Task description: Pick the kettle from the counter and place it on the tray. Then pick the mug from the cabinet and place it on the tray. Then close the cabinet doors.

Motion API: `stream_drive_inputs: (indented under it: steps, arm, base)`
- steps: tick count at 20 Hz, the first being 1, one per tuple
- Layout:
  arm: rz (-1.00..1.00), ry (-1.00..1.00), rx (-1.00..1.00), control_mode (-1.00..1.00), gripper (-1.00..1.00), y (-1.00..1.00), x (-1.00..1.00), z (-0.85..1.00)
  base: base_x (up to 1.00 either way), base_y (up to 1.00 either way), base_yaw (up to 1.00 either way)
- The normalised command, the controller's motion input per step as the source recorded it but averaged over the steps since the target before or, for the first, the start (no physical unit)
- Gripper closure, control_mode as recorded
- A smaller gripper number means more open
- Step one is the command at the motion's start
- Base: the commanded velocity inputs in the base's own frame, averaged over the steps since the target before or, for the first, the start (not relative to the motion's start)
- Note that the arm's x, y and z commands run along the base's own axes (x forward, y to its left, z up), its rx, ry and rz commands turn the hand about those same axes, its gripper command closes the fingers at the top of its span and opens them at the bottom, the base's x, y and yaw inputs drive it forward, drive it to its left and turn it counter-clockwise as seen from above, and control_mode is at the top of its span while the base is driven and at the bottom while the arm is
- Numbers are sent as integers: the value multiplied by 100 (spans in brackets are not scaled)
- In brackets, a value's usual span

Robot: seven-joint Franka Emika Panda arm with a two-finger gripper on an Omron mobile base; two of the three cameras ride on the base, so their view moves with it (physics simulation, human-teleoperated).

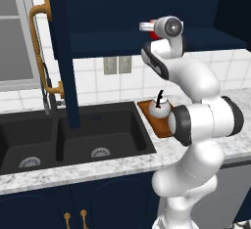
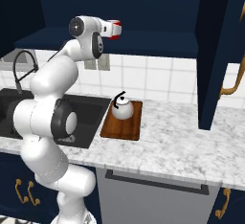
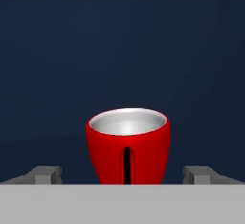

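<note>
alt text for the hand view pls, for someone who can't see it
A red mug stands upright on the dark navy cabinet shelf, its handle facing the camera and its pale inside visible. The open pincer faces it, one fingertip on each side, not touching it.

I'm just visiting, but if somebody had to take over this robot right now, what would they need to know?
Gripper: open, level with the red mug on the cabinet shelf, a finger on each side, nothing held.
Kettle: upright on the wooden tray, right of the sink. That step is done.
Left: grasp the mug, set it on the tray, shut both cabinet doors, which stand open.
</note>
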Motion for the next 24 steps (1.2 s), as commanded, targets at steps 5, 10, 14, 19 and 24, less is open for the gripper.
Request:
stream_drive_inputs:
  steps: [5, 10, 14, 19, 24]
  arm:
    - [1, 0, 2, -100, -100, -8, 15, 0]
    - [2, 0, 3, -100, -100, -12, 14, 0]
    - [0, 0, 0, -100, 100, -4, 1, 0]
    - [0, 0, 0, -100, 100, -1, 0, 0]
    - [0, 0, 0, -100, 100, 0, 0, 0]
  base:
    - [0, 0, 0]
    - [0, 0, 0]
    - [0, 0, 0]
    - [0, 0, 0]
    - [0, 0, 0]
